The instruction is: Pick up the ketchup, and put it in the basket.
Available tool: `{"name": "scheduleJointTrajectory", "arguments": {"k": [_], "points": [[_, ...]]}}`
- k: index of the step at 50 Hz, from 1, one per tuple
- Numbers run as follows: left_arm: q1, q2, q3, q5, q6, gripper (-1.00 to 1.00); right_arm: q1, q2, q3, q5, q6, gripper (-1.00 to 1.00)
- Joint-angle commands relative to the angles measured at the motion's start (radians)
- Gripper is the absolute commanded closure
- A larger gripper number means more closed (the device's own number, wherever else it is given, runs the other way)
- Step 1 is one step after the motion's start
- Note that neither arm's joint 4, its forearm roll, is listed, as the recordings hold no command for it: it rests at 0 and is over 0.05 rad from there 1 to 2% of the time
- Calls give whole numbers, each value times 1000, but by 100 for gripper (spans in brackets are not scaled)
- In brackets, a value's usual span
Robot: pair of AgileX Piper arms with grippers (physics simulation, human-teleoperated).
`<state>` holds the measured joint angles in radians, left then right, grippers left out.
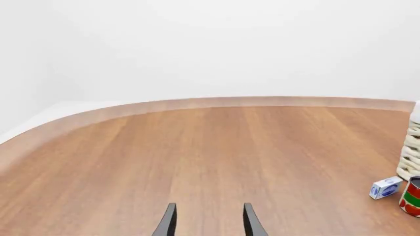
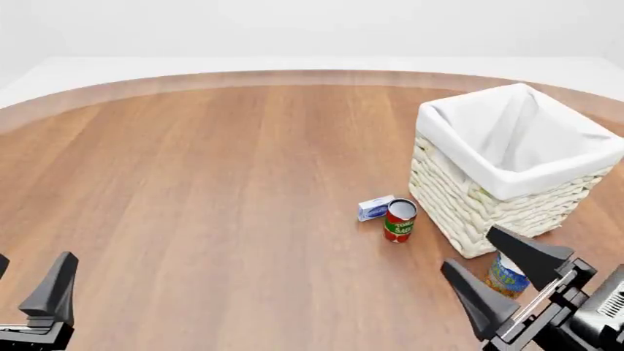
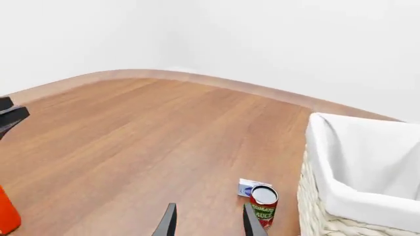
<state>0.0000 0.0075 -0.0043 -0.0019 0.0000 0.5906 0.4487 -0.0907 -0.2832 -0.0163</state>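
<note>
Just beyond my right hand point(image 2: 499, 272), fingers apart and empty, stands the basket point(image 2: 516, 167); my left hand point(image 1: 208, 220) gapes too. Only a red sliver of ketchup point(image 3: 7, 212) shows, well off to the left of my right hand.

We read only one label: the tomato sauce can point(image 2: 400, 220), standing on the table point(image 2: 215, 190) just beside the basket's point(image 2: 507, 197) near-left corner, shows yellow lettering "TOMATO SAUCE" (partly turned away, letters small). The small blue-and-white box point(image 2: 375, 208) touching or just beside the can carries a blue oval mark, unreadable. The blue-and-yellow can point(image 2: 507, 276) behind the right gripper point(image 2: 516, 274) has print too blurred to read.
</note>
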Motion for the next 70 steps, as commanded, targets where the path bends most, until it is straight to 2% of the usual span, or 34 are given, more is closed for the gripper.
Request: {"name": "scheduleJointTrajectory", "arguments": {"k": [1, 7, 12, 26, 29, 41, 47, 49, 50, 51, 58, 70], "points": [[0, 0, 0, 0, 0, -100, 91, 184, -39, -115, 8, -100], [0, 0, 0, 0, 0, -100, 139, 298, -68, -174, 8, -100], [0, 0, 0, 0, 0, -100, 155, 350, -95, -188, 7, -100], [0, 0, 0, 0, 0, -100, 242, 435, -184, -143, -20, -100], [0, 0, 0, 0, 0, -100, 248, 469, -193, -158, -20, -100], [0, 0, 0, 0, 0, -100, 365, 648, -289, -182, 16, -100], [0, 0, 0, 0, 0, -100, 432, 763, -341, -203, 12, -100], [0, 0, 0, 0, 0, -100, 430, 794, -353, -209, 11, -100], [0, 0, 0, 0, 0, -100, 434, 820, -367, -205, 28, -100], [0, 0, 0, 0, 0, -100, 451, 827, -372, -212, 44, -100], [0, 0, 0, 0, 0, -100, 514, 866, -428, -191, 53, -100], [0, 0, 0, 0, 0, -100, 565, 930, -449, -221, 86, -100]]}}
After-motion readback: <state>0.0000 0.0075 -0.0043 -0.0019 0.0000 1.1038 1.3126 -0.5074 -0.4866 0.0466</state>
